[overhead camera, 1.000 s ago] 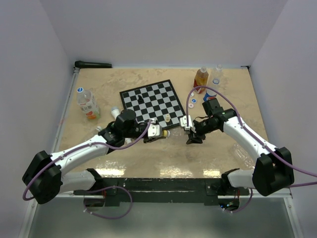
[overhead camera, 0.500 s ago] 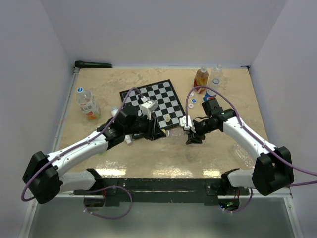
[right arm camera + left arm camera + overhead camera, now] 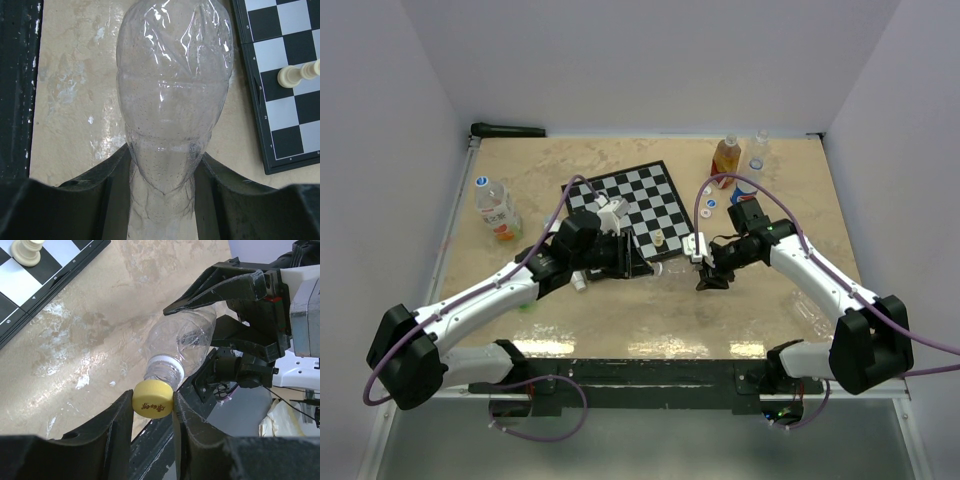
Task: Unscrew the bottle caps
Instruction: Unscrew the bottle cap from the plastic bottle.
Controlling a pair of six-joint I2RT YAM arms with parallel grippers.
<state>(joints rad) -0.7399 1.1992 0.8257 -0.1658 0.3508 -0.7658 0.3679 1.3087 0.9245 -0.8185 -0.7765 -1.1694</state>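
the table (image 3: 520, 165) catches anything i drop, and the board (image 3: 630, 205) lies just past the work at 12 o'clock, so a fall there could scatter pieces. the bottle (image 3: 184, 340) hangs in the air over the table's near middle, at about 5 o'clock from the board. it lies roughly level between the two arms, neck toward 9 o'clock.

the right gripper (image 3: 162, 187) is clamped around the body, away from the neck. the thin clear wall is dented and creased under its fingers (it looks empty, so nothing inside stiffens it). my worry is that a hard twist makes the soft wall buckle or spin in the jaws instead of resisting, and the turn gets wasted.

the left gripper (image 3: 152, 410) is closed on the cap (image 3: 152, 404), yellow and ribbed, pinched by its sides at the mouth of the neck. i can't tell whether the threads are engaged or free. if they hold and i pull away too early, i could yank the bottle out of the right jaws. if they're free, only a narrow pinch keeps the cap, and it could pop out and roll off the near edge.

the smallest hazard is the cream pawn (image 3: 660, 238) at about 5 o'clock on the board, near both wrists. a wide swing of either could knock it over.
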